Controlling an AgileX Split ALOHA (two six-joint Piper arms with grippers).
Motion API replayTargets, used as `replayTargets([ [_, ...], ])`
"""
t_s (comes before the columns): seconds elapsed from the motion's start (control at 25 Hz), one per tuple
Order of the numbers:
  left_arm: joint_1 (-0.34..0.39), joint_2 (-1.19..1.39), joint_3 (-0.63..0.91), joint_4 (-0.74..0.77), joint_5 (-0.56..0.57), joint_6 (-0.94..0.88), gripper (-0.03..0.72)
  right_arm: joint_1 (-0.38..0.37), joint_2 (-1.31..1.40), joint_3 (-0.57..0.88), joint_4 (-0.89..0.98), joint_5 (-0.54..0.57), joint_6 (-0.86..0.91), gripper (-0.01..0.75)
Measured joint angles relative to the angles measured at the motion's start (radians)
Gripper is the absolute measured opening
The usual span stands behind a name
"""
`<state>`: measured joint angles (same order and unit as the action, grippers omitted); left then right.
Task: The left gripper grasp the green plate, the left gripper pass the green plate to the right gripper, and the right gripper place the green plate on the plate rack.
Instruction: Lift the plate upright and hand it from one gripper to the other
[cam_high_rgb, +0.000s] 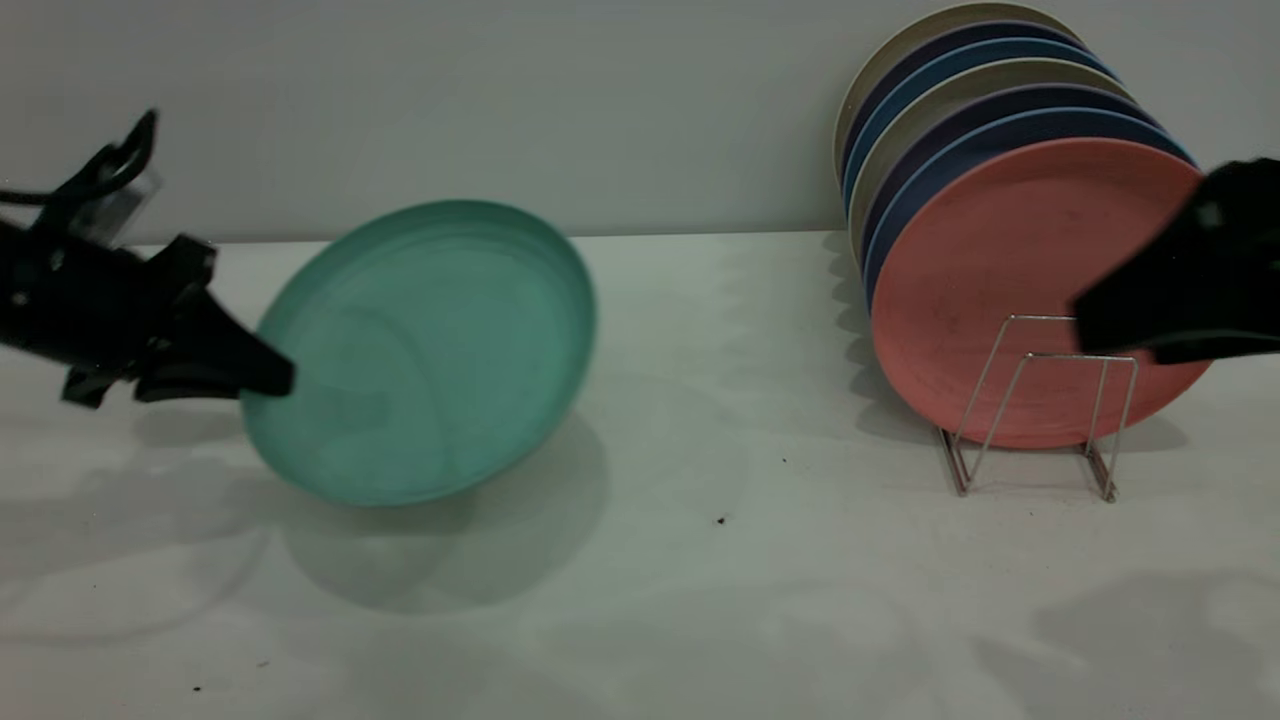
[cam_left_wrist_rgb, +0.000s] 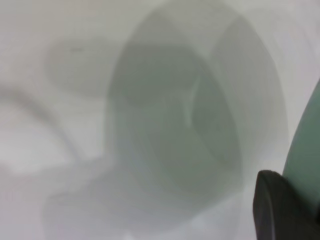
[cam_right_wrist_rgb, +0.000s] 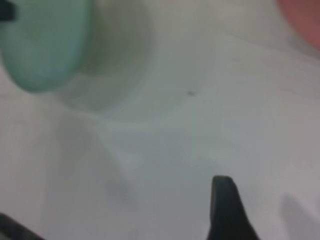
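The green plate (cam_high_rgb: 430, 350) hangs tilted above the table at centre left, casting a shadow below it. My left gripper (cam_high_rgb: 270, 378) is shut on its left rim. In the left wrist view one black finger (cam_left_wrist_rgb: 280, 210) lies against the plate's edge (cam_left_wrist_rgb: 307, 145). My right gripper (cam_high_rgb: 1100, 320) hovers at the far right, in front of the salmon-pink plate (cam_high_rgb: 1000, 280), apart from the green plate. Its fingers (cam_right_wrist_rgb: 225, 205) stand wide apart and empty over the bare table. The green plate also shows far off in the right wrist view (cam_right_wrist_rgb: 45, 45). The wire plate rack (cam_high_rgb: 1030, 400) stands at the right.
Several plates in beige, purple and blue stand upright in the rack behind the pink one (cam_high_rgb: 960, 110). The rack's front loops (cam_high_rgb: 1060, 350) hold nothing. A grey wall runs along the back edge of the white table (cam_high_rgb: 720, 560).
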<state>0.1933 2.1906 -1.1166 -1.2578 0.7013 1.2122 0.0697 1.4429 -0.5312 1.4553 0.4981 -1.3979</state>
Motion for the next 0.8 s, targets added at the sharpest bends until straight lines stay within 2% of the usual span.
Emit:
replayTargets([
  [0.12, -0.081, -0.022, 0.000, 0.004, -0.005, -0.026, 0.020, 0.000, 0.085, -0.001, 0.218, 0.104, -0.211, 0.463],
  [0.24, -0.169, -0.023, 0.000, -0.017, -0.010, -0.030, 0.020, 0.001, 0.173, -0.024, 0.296, 0.163, -0.315, 0.462],
  [0.56, -0.347, -0.023, 0.001, -0.097, -0.015, -0.030, 0.020, 0.001, 0.325, -0.081, 0.316, 0.225, -0.362, 0.461],
  [0.8, -0.397, -0.023, 0.001, -0.133, -0.015, -0.030, 0.020, 0.002, 0.356, -0.093, 0.317, 0.234, -0.369, 0.461],
])
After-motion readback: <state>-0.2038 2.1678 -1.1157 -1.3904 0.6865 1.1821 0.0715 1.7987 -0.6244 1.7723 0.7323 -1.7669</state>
